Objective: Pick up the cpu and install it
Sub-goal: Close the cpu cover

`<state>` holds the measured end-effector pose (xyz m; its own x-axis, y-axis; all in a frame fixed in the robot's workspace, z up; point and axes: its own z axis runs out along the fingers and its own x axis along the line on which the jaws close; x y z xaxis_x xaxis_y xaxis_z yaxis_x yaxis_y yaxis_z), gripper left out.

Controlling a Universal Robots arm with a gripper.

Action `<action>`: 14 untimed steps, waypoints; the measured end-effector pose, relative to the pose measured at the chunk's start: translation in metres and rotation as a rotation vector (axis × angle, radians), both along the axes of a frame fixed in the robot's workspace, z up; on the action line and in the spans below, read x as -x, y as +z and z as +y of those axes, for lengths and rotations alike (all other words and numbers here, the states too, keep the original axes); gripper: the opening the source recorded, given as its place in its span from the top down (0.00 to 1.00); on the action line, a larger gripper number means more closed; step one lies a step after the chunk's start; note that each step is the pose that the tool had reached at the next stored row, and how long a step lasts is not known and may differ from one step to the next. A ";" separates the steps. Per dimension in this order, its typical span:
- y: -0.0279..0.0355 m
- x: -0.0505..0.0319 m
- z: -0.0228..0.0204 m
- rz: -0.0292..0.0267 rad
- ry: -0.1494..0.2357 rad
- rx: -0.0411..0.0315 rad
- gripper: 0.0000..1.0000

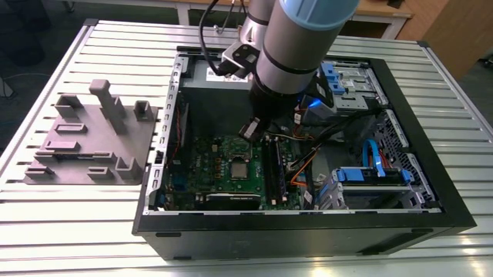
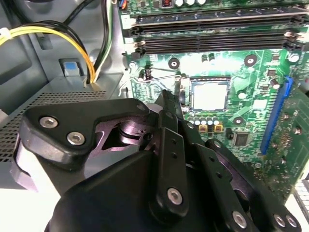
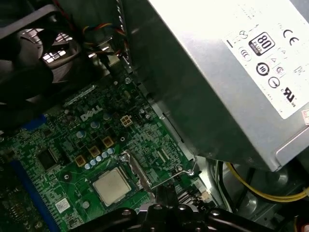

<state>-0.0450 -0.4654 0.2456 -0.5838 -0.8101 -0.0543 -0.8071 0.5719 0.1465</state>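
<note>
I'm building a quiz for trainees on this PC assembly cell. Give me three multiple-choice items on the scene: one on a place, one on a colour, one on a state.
1. Where does the cpu lie?
A. On the grey moulded tray
B. In the socket on the motherboard
C. In the claw

2. What colour is the motherboard?
A. Green
B. Red
C. White

3. How does the computer case stand?
A. Side panel closed
B. Upside down on the table
C. Open, its inside showing

Answers: 1 B, both wrist views show the chip seated on the board. 2 A, its surface is green in every view. 3 C, the exterior view looks straight into it.
</note>
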 end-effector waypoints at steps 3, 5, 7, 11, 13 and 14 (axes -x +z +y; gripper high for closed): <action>0.0000 0.0002 -0.0039 0.0000 0.002 0.0000 0.90; -0.0001 0.0003 -0.0061 -0.0001 0.004 0.0003 0.90; 0.0000 0.0004 -0.0080 -0.0001 0.005 0.0009 0.90; -0.0001 0.0005 -0.0111 0.0000 0.007 0.0031 0.90; 0.0000 0.0005 -0.0129 0.0000 0.008 0.0045 0.90; 0.0000 0.0006 -0.0137 0.0000 0.008 0.0052 0.90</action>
